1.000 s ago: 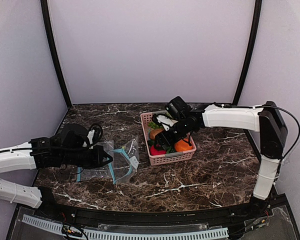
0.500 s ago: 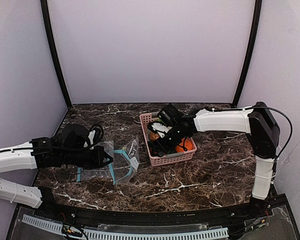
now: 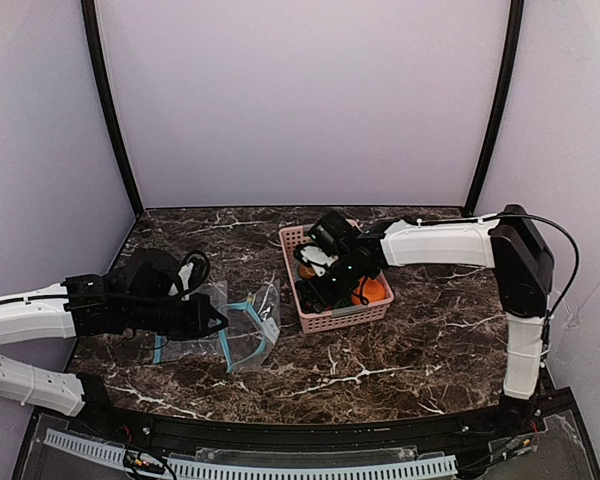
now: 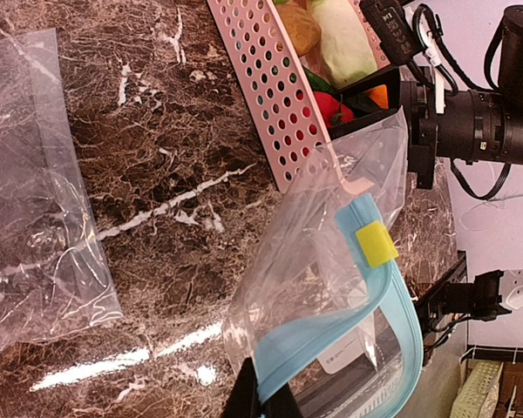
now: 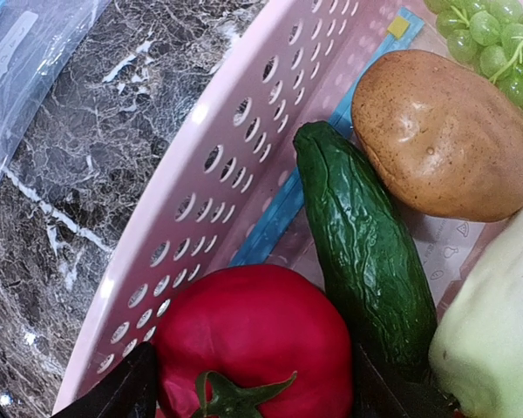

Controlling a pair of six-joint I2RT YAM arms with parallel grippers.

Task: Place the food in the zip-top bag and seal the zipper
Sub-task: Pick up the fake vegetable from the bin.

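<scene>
My left gripper [image 3: 216, 321] is shut on the light blue zipper [image 4: 331, 344] of a clear zip-top bag [image 3: 248, 327], holding its mouth open toward the pink basket [image 3: 332, 318]. It also shows in the left wrist view [image 4: 263, 402]. My right gripper [image 3: 316, 293] is down inside the basket, open, its fingers [image 5: 118, 394] on either side of the red tomato [image 5: 254, 335]. The green grape bunch [image 5: 492, 39] lies at the basket's far end. The orange fruit [image 3: 370, 290] sits on the basket's right side.
A second clear bag [image 4: 35, 192] lies flat under my left arm. In the basket [image 5: 183, 200] are also a dark green cucumber [image 5: 366, 252], a brown potato [image 5: 440, 144], a pale green piece [image 5: 497, 335] and a blue strip [image 5: 279, 213] under the food.
My right gripper has moved down into the basket, ending around the red tomato. My left gripper has stayed still, holding the bag.
</scene>
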